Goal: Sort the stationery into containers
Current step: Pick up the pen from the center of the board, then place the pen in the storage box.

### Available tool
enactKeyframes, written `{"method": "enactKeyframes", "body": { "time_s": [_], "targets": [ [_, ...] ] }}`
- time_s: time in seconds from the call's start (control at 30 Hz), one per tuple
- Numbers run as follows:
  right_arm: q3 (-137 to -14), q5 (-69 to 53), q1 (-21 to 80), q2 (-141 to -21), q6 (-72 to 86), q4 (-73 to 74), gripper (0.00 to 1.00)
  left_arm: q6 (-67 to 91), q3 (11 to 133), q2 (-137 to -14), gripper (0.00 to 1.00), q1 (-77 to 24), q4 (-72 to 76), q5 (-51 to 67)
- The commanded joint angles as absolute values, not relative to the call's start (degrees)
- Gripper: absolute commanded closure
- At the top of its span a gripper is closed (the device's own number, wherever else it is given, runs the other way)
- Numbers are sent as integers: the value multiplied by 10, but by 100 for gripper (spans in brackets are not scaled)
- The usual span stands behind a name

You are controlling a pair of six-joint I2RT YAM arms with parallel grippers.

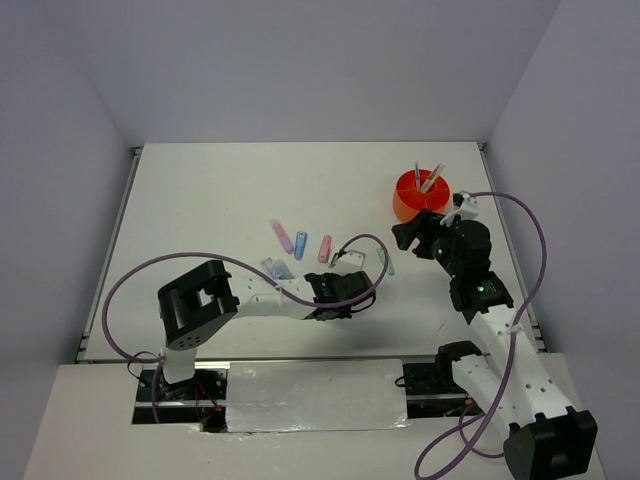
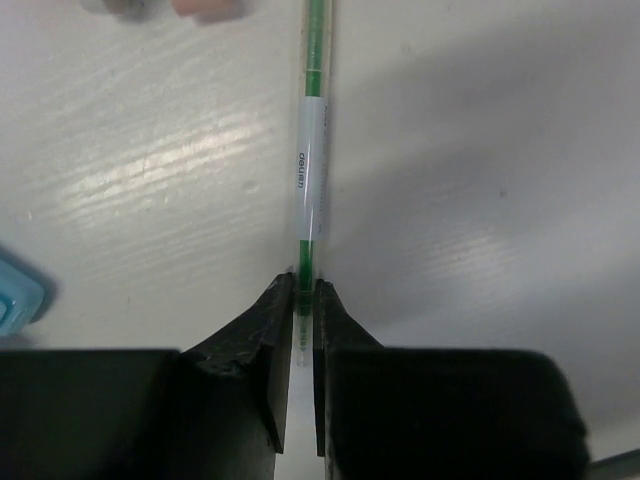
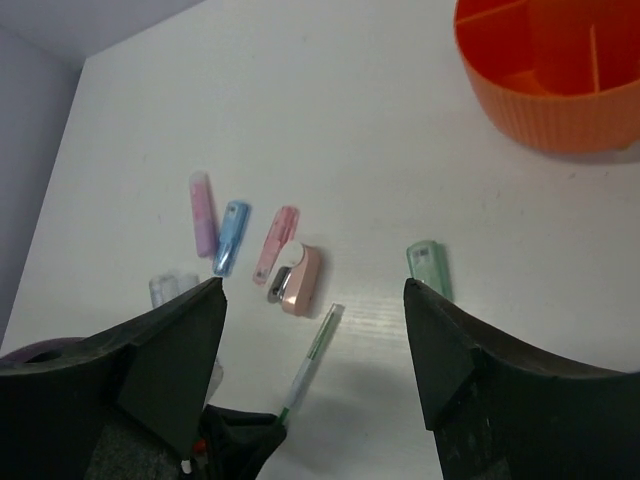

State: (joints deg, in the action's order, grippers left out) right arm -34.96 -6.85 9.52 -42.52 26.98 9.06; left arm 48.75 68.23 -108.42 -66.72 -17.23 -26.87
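**Left arm at pick-up; right arm moving.** My left gripper is pinched narrow on the near end of the green pen. The pen lies flat on the table, its far end just beside a pink piece. My right gripper hangs wide and empty, with the orange organiser at far right.

Hazards, as I judge them:
- (a) The hold sits at the pen's very end, so on lifting, the long free length may droop, swing or slide out of the jaws.
- (b) That swinging end could knock the pink piece or the sticks to its left.
- (c) The organiser is well apart, on my right arm's side, so the carry risks crossing that arm.
- (d) Two pens standing in the organiser may block entry.
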Motion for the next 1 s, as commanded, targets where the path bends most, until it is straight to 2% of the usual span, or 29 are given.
{"method": "enactKeyframes", "body": {
  "time_s": [0.0, 0.13, 0.47, 0.6, 0.7, 0.73, 0.77, 0.8, 0.87, 0.9, 0.93, 0.97],
  "targets": [
    [-307, -132, 98, -436, 305, 25, 21, 498, 663, -1035, 100, -681, -186, -272],
    [-258, -211, 109, -452, 359, -49, 21, 474, 625, -959, 100, -700, -106, -284],
    [-232, -190, 221, -503, 415, -117, 22, 432, 470, -812, 100, -708, 134, -225],
    [-234, -182, 251, -524, 433, -145, 25, 423, 425, -763, 100, -708, 213, -207],
    [-230, -197, 261, -536, 453, -178, 55, 422, 404, -744, 100, -708, 219, -213],
    [-226, -200, 262, -537, 458, -187, 88, 421, 406, -743, 100, -708, 214, -216],
    [-224, -202, 261, -537, 463, -199, 98, 421, 409, -743, 99, -708, 207, -225],
    [-222, -204, 261, -534, 471, -206, 100, 423, 414, -745, 93, -708, 195, -232],
    [-227, -204, 261, -530, 468, -211, 100, 439, 430, -750, 41, -708, 152, -251],
    [-234, -200, 260, -527, 461, -203, 100, 455, 436, -754, 12, -708, 129, -287],
    [-259, -166, 258, -524, 434, -167, 100, 466, 448, -755, 1, -707, 85, -300],
    [-275, -137, 256, -519, 413, -148, 100, 478, 453, -755, 1, -705, 65, -308]
  ]
}}
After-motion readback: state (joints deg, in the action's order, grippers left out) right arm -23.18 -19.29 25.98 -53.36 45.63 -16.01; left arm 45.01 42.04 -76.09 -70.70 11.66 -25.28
